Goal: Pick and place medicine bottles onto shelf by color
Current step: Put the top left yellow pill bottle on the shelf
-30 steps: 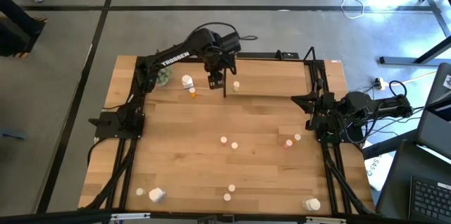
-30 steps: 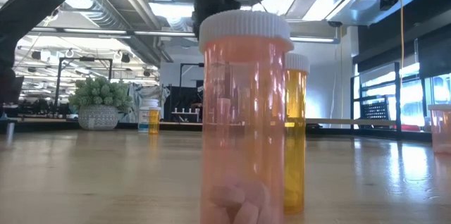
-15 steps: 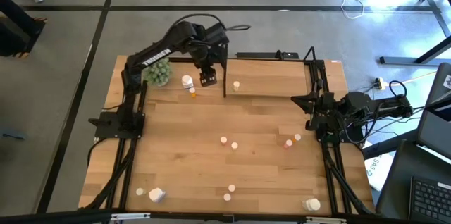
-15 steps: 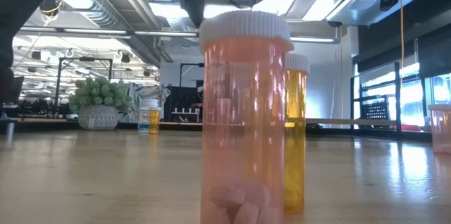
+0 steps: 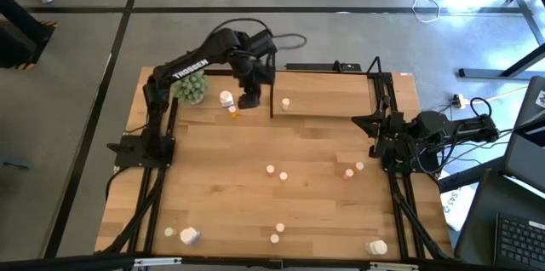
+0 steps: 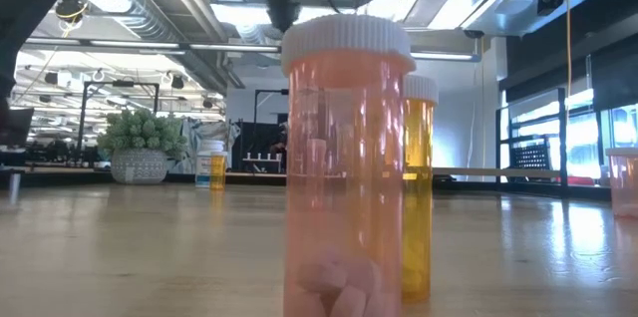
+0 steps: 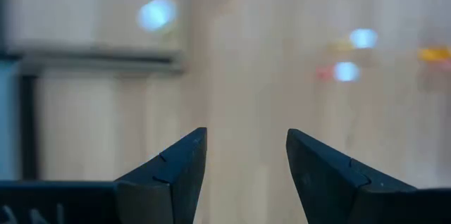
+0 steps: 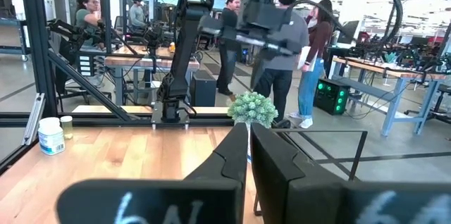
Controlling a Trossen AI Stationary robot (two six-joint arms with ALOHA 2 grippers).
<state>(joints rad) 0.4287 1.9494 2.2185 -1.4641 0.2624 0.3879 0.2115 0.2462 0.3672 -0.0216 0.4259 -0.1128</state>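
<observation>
1. Left gripper point(image 5: 249, 99) – jaws parted, holding nothing, hovering just beside the shelf point(image 5: 328, 100).
2. White-topped bottle point(image 5: 226, 98) and white-capped orange bottle point(image 5: 233, 113) stand close beside it.
3. Right gripper point(image 5: 380, 141) – closed, empty, parked well apart.
4. Risk: a careless descent could topple either bottle, given their crowding.

"TROSSEN" in white capitals along the left arm point(image 5: 189, 68) (high view), bottle labels unreadable

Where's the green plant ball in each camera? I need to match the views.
High view: plant ball at the far left of the table, beside the left arm.
Low view: left background.
Left wrist view: not in it.
Right wrist view: centre.
Shared landmark: the left arm beside it.
</observation>
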